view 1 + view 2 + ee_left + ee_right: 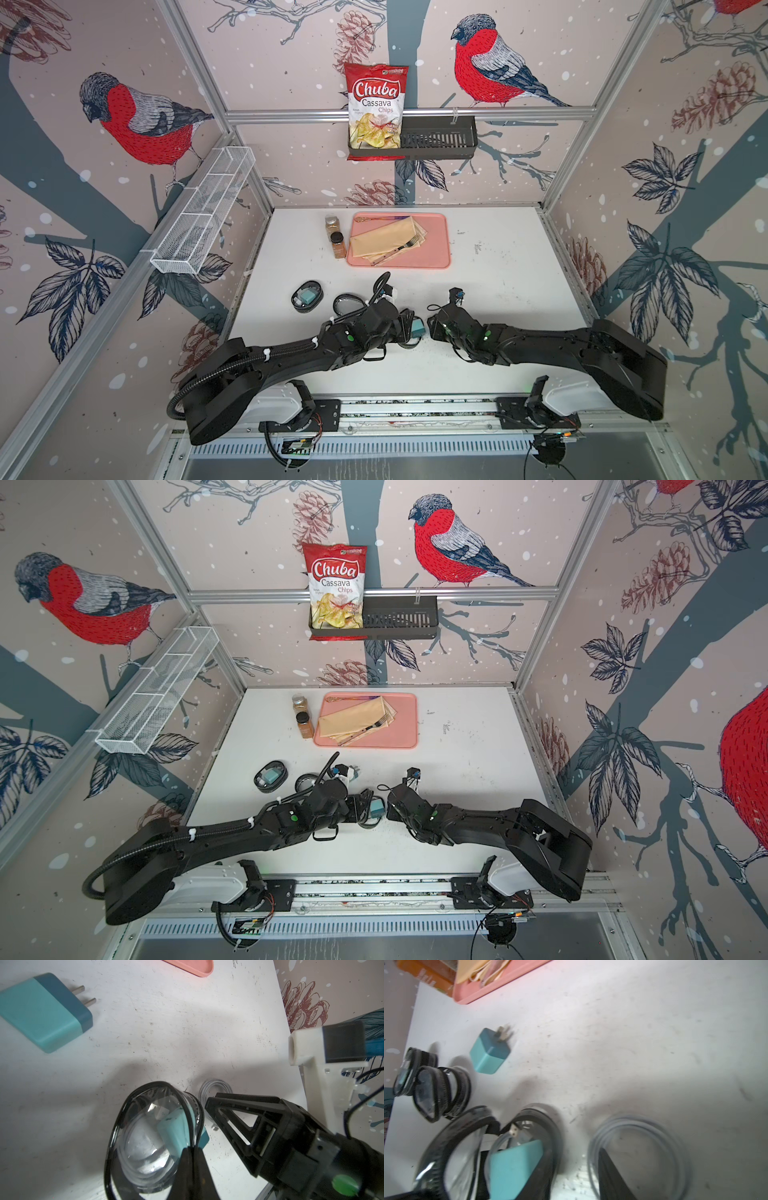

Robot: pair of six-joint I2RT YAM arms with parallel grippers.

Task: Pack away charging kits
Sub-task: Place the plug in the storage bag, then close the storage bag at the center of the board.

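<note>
blurring white cable (633,1122), open case (556,1138) cut off

Desk (498,257), far edge: pink tray (440,259) carrying a folded tan cloth (380,243) and a fork (406,242), two brown spice jars (337,246) just beside its left side. On the back wall a black shelf basket (440,141) holds a Chuba chips bag (376,108), and a white wire basket (203,212) hangs on the left wall. Toward the left edge a black oval case (307,296) shows a teal adapter through its clear lid, a second case (348,303) just beside it. Both arms reach in from the near edge, left gripper (409,330) and right gripper (432,326) nearly tip to tip, another teal plug adapter (418,328) between them in a third case (411,343), mostly hidden.
</note>
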